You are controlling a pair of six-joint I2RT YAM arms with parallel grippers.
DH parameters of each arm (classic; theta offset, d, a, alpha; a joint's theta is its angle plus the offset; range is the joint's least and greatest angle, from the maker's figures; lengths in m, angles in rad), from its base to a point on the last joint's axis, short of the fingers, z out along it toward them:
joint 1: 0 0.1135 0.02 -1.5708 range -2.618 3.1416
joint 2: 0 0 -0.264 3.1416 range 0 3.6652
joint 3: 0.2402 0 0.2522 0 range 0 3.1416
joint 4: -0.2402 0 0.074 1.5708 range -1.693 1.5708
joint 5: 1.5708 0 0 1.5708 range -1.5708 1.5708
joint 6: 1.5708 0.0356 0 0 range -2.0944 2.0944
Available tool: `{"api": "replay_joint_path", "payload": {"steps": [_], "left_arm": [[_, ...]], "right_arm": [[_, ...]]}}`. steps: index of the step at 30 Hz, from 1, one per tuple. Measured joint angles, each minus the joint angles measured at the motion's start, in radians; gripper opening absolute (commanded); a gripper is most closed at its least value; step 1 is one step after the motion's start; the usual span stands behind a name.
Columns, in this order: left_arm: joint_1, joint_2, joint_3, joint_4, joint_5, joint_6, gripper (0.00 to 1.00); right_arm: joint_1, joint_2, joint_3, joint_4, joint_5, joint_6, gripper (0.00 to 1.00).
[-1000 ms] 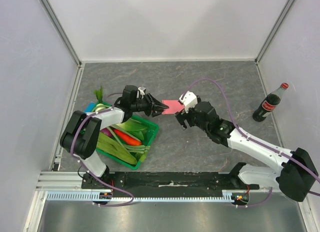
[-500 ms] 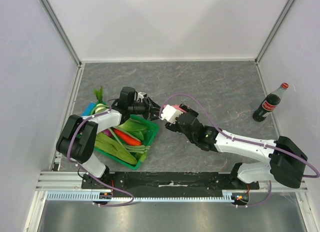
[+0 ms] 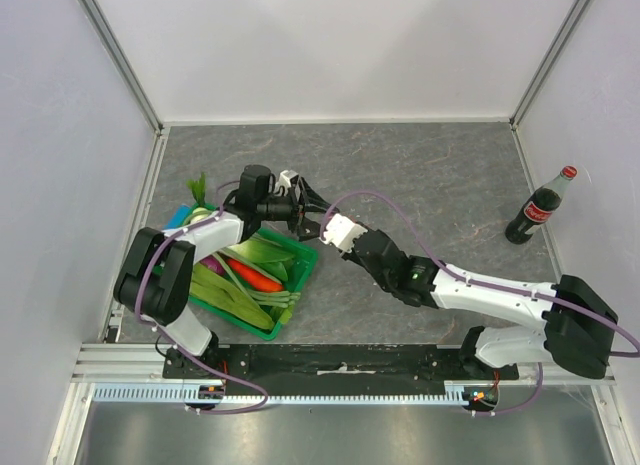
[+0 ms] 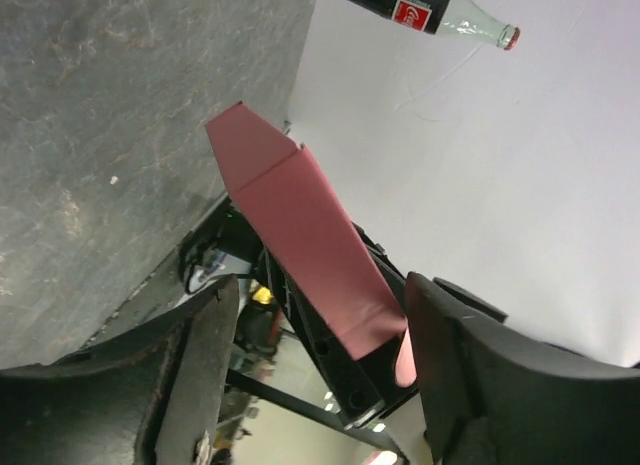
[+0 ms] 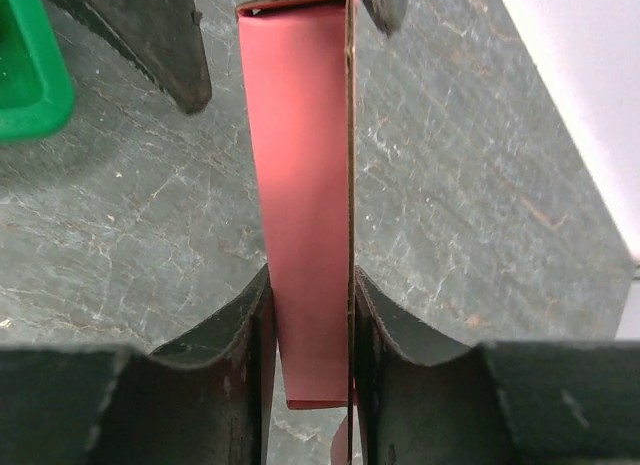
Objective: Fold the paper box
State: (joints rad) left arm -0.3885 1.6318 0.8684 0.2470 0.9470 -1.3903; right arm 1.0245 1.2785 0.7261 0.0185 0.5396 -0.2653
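Pinching the pink paper box [image 5: 300, 215] flat between its fingers, the right gripper [image 5: 310, 305] holds it near the middle of the tabletop [image 3: 420, 165]. The left gripper [image 4: 320, 295] stands released, one finger on each side of the box's far end. A green crate [image 3: 300, 257] lies at 8 o'clock from the box, a cola bottle [image 3: 540, 205] at 3 o'clock.

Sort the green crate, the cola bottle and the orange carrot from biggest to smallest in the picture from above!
1. Green crate: biggest by far.
2. Cola bottle: looks longer and fatter than the carrot.
3. Orange carrot: smallest, though the leaves may hide part of it.
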Motion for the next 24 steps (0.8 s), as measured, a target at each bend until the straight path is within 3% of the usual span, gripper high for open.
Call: {"api": "replay_joint_path", "payload": {"steps": [4,5,9,12,15,20,24], "left_arm": [[0.004,-0.028,0.035,-0.089,-0.056,0.185,0.78],[0.007,-0.050,0.035,-0.117,-0.083,0.231,0.74],[0.003,-0.208,0.015,-0.197,-0.295,0.447,0.69],[-0.022,-0.339,-0.013,-0.185,-0.456,0.598,0.69],[-0.088,-0.413,-0.077,-0.072,-0.599,0.725,0.68],[-0.181,-0.350,-0.208,0.121,-0.649,0.863,0.68],[-0.182,-0.217,-0.186,0.170,-0.585,0.964,0.60]], "right_arm": [[-0.013,-0.021,0.008,-0.084,-0.010,0.110,0.27],[-0.021,-0.021,0.017,-0.116,-0.020,0.145,0.27],[-0.070,-0.019,0.051,-0.227,-0.116,0.257,0.27],[-0.160,0.007,0.083,-0.295,-0.246,0.316,0.26],[-0.259,0.065,0.119,-0.359,-0.372,0.334,0.24],[-0.345,0.200,0.201,-0.472,-0.515,0.312,0.24],[-0.364,0.236,0.250,-0.523,-0.596,0.278,0.24]]}}
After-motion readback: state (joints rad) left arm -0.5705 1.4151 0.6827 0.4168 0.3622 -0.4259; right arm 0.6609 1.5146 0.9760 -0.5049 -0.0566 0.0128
